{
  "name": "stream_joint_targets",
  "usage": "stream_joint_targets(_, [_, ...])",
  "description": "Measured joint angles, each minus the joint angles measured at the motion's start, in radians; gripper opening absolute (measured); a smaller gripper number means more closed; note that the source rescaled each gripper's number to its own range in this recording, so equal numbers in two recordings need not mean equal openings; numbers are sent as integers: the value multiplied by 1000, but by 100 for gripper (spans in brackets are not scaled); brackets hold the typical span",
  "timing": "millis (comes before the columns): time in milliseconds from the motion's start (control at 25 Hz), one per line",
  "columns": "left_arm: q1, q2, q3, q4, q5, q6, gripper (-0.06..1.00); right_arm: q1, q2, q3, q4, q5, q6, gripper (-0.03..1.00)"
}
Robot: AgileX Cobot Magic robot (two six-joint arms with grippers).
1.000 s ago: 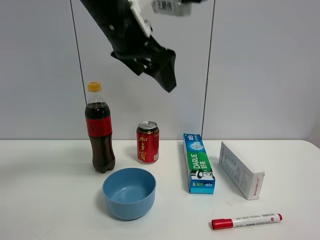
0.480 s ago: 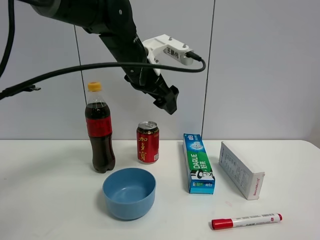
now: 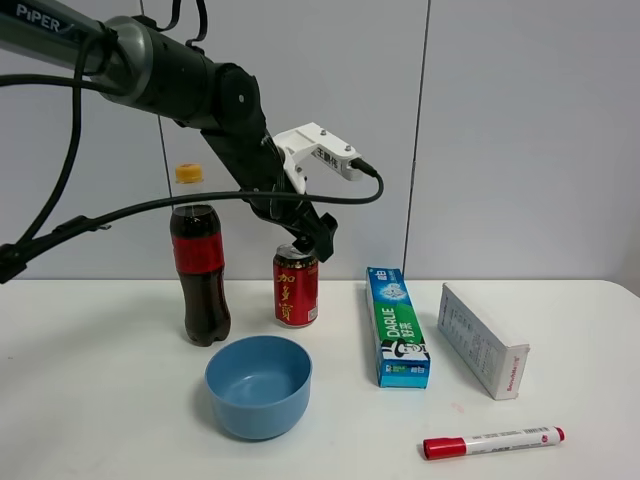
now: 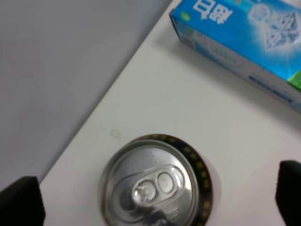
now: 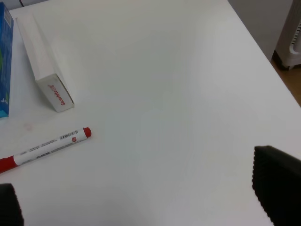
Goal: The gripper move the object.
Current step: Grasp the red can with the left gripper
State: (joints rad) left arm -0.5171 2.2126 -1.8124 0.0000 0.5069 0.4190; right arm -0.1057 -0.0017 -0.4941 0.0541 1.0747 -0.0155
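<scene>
From up high the gripper (image 3: 316, 240) hides part of the rim of the can (image 3: 296, 292) and a cable (image 3: 145, 208) crosses the neck of the bottle (image 3: 200, 270); the wrist views cut off the toothpaste box (image 4: 244, 42) and the marker (image 5: 44, 146)

white table (image 5: 164, 94) under spread fingers

a white box (image 5: 44, 70) is seen standing on its long narrow side, near a blue carton (image 5: 4, 61) cut off by the frame edge. a red-and-white marker (image 5: 44, 147) is laid close by. the right gripper (image 5: 143, 194) is held with fingers spread wide.

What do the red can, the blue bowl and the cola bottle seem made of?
Red can: likely aluminium; its bare silver top with pull tab shines. Blue bowl: probably plastic, matte, evenly coloured. Cola bottle: clear glossy plastic, it seems; dark drink shows through.
</scene>
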Motion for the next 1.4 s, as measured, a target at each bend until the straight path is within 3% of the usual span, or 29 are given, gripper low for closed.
stream_joint_targets(1240, [33, 115, -3, 6, -84, 8, 100, 0, 0, 0, 0, 0, 0, 100])
stream_joint_targets(1280, [33, 115, -3, 6, -85, 8, 97, 0, 0, 0, 0, 0, 0, 100])
stream_joint_targets(1320, [33, 115, -3, 6, -88, 8, 87, 0, 0, 0, 0, 0, 0, 100])
stream_joint_targets(1360, [33, 115, -3, 6, -89, 8, 72, 0, 0, 0, 0, 0, 0, 100])
stream_joint_targets(1400, [33, 115, -3, 0, -89, 8, 43, 0, 0, 0, 0, 0, 0, 100])
